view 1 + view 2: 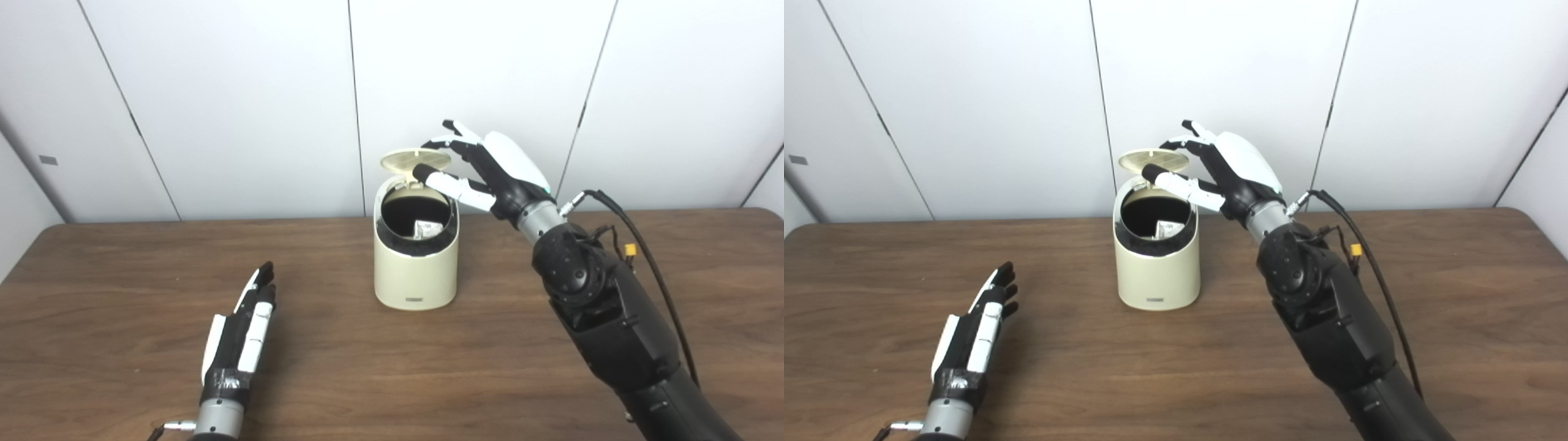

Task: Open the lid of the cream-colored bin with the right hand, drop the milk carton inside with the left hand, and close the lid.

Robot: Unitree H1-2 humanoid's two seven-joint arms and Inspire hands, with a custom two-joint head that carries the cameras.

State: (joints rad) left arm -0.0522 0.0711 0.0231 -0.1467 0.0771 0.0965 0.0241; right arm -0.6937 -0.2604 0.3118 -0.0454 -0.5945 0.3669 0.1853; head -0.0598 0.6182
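Observation:
The cream-colored bin (416,269) stands in the middle of the wooden table, its round lid (415,160) tipped up and back on its hinge. Inside the dark opening lies the milk carton (427,229), only a white corner of it showing. My right hand (490,168) is raised beside the bin's upper right. Its fingers are spread and reach the lid's right edge, with the thumb under the lid over the opening. It holds nothing. My left hand (242,334) rests low over the table at the front left, fingers straight and empty, well apart from the bin.
The brown wooden table (367,367) runs the whole width, with white wall panels close behind the bin. A black cable (649,257) loops along my right forearm, which crosses the table's right side.

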